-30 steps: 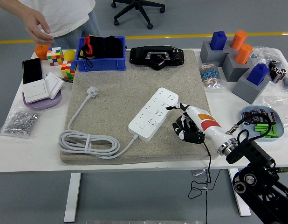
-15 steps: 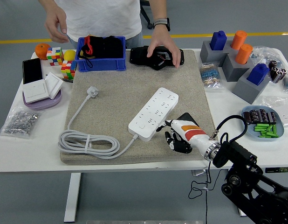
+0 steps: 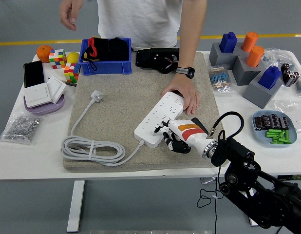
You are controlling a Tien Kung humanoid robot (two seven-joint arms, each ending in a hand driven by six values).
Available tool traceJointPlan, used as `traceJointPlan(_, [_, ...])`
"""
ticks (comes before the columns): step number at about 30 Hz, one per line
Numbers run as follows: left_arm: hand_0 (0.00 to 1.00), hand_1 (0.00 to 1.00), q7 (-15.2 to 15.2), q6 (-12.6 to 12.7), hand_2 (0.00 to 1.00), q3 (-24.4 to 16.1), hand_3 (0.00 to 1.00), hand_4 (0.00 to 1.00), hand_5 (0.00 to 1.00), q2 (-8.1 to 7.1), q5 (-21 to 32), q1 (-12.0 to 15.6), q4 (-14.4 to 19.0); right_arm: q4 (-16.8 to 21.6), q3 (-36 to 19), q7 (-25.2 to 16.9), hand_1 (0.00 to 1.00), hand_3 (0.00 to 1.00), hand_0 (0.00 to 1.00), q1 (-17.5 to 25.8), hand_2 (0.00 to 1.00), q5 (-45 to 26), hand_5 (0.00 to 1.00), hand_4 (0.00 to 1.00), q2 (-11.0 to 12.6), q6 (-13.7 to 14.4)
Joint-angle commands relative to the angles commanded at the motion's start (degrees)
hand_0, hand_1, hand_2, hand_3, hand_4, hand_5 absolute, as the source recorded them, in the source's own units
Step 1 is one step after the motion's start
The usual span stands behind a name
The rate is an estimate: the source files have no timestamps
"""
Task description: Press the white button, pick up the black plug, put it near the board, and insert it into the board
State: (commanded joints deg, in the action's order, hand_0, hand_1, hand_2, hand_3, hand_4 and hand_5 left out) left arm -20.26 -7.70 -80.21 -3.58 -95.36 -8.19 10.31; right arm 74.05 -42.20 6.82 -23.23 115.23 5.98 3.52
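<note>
The right hand point(image 3: 174, 136) reaches in low from the right, black fingers point(image 3: 176, 145) curled (empty).

White board point(image 3: 158, 118) lies diag. on mat; plug visible.

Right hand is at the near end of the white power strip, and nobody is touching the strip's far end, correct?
Not quite. The head view shows the right hand at the near end of the white power strip, but a person's hand rests on its far end.
</note>
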Motion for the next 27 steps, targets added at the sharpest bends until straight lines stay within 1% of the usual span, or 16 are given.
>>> traceJointPlan(6, [0.685,0.676,-0.1,-0.1,0.658,0.2,0.686,0.560,0.194,0.00,-0.1,0.1,0.0,-2.6,1.7,-0.2,0.002,0.667,0.002,-2.1,0.039,-0.1,0.002,0.328,-1.8,0.2])
traceJointPlan(11, [0.685,0.676,0.0,-0.2,0.658,0.6,0.684,0.561,0.195,0.01,0.2,0.0,0.0,-5.9,2.8,-0.8,0.002,0.666,0.002,-3.9,0.038,-0.1,0.002,0.331,-3.2,0.5])
traceJointPlan(18, [0.685,0.676,0.0,-0.3,0.658,0.3,0.685,0.561,0.194,-0.14,-0.5,-0.1,0.0,-10.3,2.5,-1.3,0.002,0.663,0.002,-5.5,0.038,0.1,0.002,0.332,-4.2,0.8])
traceJointPlan(22, [0.685,0.676,-0.1,-0.3,0.658,0.3,0.685,0.561,0.195,-0.14,-0.6,0.0,0.0,-11.2,2.2,-1.4,0.002,0.661,0.002,-5.8,0.038,0.3,0.002,0.332,-4.4,0.9])
traceJointPlan(27, [0.685,0.676,0.0,-0.3,0.658,0.5,0.684,0.561,0.195,-0.06,-0.4,0.0,0.0,-11.4,2.8,-1.4,0.002,0.660,0.002,-5.8,0.037,0.1,0.002,0.332,-4.2,0.8])
